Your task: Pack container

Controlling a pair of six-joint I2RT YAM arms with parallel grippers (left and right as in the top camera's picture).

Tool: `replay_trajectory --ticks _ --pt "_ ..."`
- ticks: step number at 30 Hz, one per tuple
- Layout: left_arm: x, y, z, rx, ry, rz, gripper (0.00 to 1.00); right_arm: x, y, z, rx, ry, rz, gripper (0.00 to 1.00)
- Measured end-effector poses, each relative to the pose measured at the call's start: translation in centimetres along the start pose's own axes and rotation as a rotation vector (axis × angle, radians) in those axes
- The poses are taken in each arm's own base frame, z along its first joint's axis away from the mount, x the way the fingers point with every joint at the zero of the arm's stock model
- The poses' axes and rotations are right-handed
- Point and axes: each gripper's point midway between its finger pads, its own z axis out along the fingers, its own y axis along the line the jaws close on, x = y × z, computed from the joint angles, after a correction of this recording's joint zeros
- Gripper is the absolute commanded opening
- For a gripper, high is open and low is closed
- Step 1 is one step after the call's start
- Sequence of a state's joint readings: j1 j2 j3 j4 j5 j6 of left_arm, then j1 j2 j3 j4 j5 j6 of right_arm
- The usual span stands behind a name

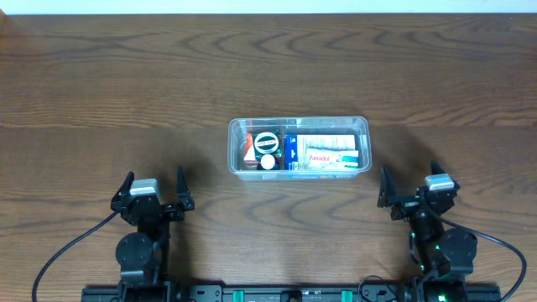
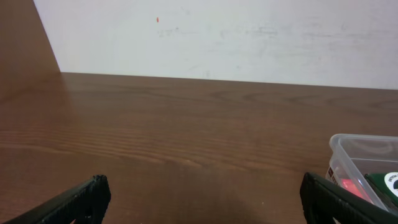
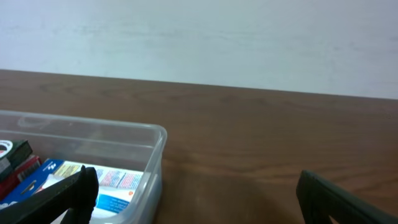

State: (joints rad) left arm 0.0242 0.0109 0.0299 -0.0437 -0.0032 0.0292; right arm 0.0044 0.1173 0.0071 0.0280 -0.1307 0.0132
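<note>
Flanking container [image 1: 299, 121], apart: left gripper [image 1: 154, 175], right gripper [image 1: 409, 169].

Container [image 2: 359, 143]: cut by frame's right edge, left wrist view; by left and bottom edges, right wrist view. Boxes [image 1: 323, 153] inside: fine print unreadable overhead. Left gripper [image 2: 202, 196], right gripper [image 3: 196, 186]: jaws cropped below.

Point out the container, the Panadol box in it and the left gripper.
container [image 1: 366, 148]: overhead view, on its right wall.
Panadol box [image 1: 331, 156]: overhead view, on its printed top face.
left gripper [image 1: 154, 179]: overhead view, midway between its open fingertips.
</note>
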Motion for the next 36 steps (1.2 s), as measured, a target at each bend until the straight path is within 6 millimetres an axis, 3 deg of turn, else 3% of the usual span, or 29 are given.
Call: replay_trajectory --ticks 5,13,36 --pt "0.0 0.0 0.0 0.000 0.000 0.000 0.98 1.1 0.0 -0.3 0.001 0.041 0.005 0.99" --pt "0.0 0.0 0.0 0.000 0.000 0.000 0.98 -0.1 0.0 -0.6 0.004 -0.014 -0.005 0.99" --pt "0.0 0.0 0.0 0.000 0.000 0.000 0.98 -0.2 0.0 -0.6 0.004 -0.016 -0.005 0.99"
